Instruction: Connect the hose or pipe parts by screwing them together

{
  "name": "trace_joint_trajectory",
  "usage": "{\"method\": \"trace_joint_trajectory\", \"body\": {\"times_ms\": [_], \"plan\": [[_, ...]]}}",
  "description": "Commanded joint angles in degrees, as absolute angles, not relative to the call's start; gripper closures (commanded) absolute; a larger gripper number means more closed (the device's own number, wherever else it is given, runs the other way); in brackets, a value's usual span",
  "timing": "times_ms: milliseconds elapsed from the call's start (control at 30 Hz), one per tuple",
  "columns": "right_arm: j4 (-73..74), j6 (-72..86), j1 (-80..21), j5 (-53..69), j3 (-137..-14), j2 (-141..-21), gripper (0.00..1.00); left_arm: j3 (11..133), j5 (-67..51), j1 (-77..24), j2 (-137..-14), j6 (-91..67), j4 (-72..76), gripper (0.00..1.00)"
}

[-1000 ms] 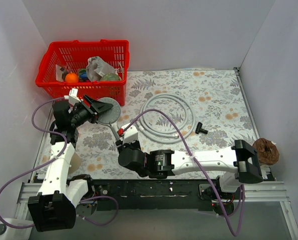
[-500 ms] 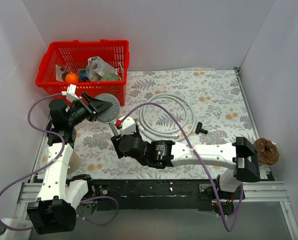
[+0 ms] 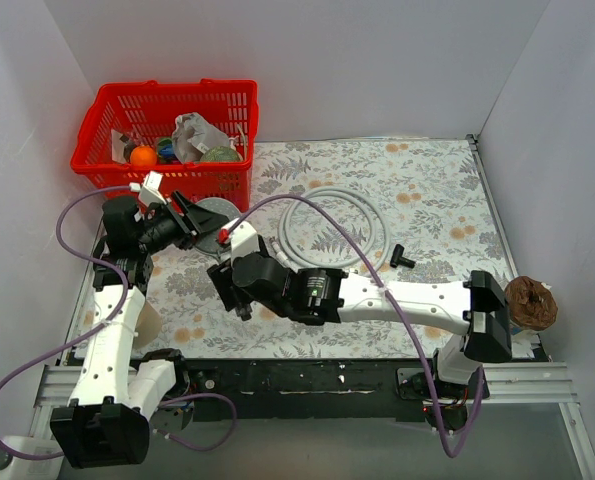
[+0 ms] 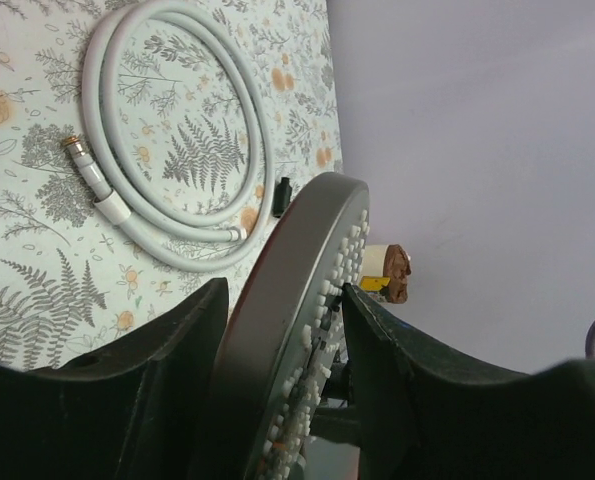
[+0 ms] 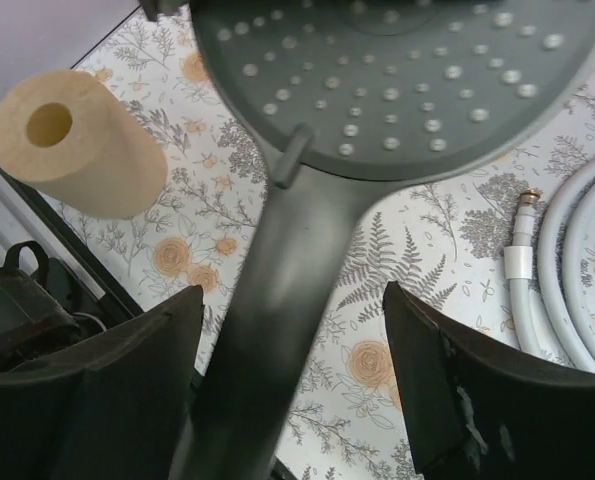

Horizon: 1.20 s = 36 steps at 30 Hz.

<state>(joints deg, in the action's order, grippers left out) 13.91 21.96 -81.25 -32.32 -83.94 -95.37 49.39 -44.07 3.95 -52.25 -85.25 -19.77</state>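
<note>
Slip risk: the shower head, pinched only at its round rim by the left gripper's jaws, could swivel or drop, because the right gripper's jaws stood spread around the handle.
Head: grey, studded face, held up at near left.
Hose: whitish, coiled flat on the table farther right, end nut unconnected.

The basket stood at upper left. Directly below it was the shower head, with the coiled hose lying to its right mid-frame and a small fitting right of that.
</note>
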Motion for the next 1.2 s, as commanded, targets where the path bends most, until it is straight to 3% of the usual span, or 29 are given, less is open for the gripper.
{"method": "trace_joint_trajectory", "body": {"times_ms": [0,533,633,667,767,867,1167], "plan": [[8.6,22.0,-80.5,-31.4,-80.7,-88.5,0.19,52.8,-42.0,3.8,-50.1,-79.8,-23.1,1.00],[12.4,26.5,-79.5,-26.1,-86.0,-95.8,0.33,55.7,-41.1,3.8,-50.3,-80.2,-22.9,1.00],[11.4,26.9,-79.4,-25.2,-86.6,-96.2,0.48,55.7,-41.0,3.8,-50.5,-80.3,-22.8,1.00],[11.3,27.1,-79.4,-25.9,-86.7,-96.2,0.68,55.8,-41.1,3.8,-50.7,-80.3,-22.7,0.96],[10.3,27.7,-79.4,-27.4,-85.7,-95.2,0.98,55.8,-42.1,3.8,-50.9,-80.2,-22.8,0.67],[8.4,28.4,-79.0,-28.0,-83.7,-93.4,0.99,56.2,-43.1,3.8,-51.3,-79.7,-23.7,0.47],[6.6,34.3,-76.6,-27.4,-77.5,-90.0,0.99,58.9,-49.9,3.8,-52.2,-82.2,-24.1,0.20]]}}
